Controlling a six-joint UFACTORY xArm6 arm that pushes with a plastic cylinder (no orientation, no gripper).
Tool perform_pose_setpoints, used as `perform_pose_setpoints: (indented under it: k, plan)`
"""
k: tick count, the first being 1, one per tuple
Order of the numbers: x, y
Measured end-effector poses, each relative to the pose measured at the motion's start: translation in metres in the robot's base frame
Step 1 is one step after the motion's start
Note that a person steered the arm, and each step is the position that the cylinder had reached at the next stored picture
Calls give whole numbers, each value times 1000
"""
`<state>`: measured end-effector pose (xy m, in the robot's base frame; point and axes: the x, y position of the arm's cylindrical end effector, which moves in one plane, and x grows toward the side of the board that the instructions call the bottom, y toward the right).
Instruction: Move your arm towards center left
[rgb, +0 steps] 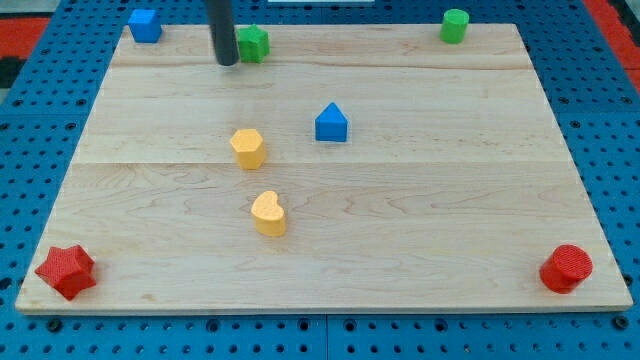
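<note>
pincer there is none on this arm: it ends in a straight dark rod, so nothing stands apart, together or clamped, and my tip (227, 62) rests near the top edge of the board, left of the middle, touching or just beside the left face of a green plastic block of uneven shape (254, 43). underneath lies a pale wooden board (450, 200) made of long planks with fine grain running across the view, and around it shows a blue perforated base plate (30, 150) dotted with holes, with red patches at both top corners of the view. nearest the view's bottom, a red plastic star-shaped block (66, 270) sits at the left corner of the board and a red plastic cylinder (567, 267) at the right corner, well apart. further up, a yellow plastic heart-shaped block (268, 213) lies left of the board's middle, and just above it a yellow plastic block of roughly hexagonal shape (247, 147). to the right of that one stands a blue plastic block with a pointed, house-like top (331, 122). at the far edge, a blue plastic cube-like block (144, 24) holds the left corner and a green plastic cylinder (455, 25) sits toward the right. all the blocks look matte and faintly ridged.
</note>
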<state>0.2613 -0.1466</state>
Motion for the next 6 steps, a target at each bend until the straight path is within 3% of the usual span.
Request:
perform_pose_setpoints:
  k: [4,6]
  plan:
    - [0,-43]
    - [21,-77]
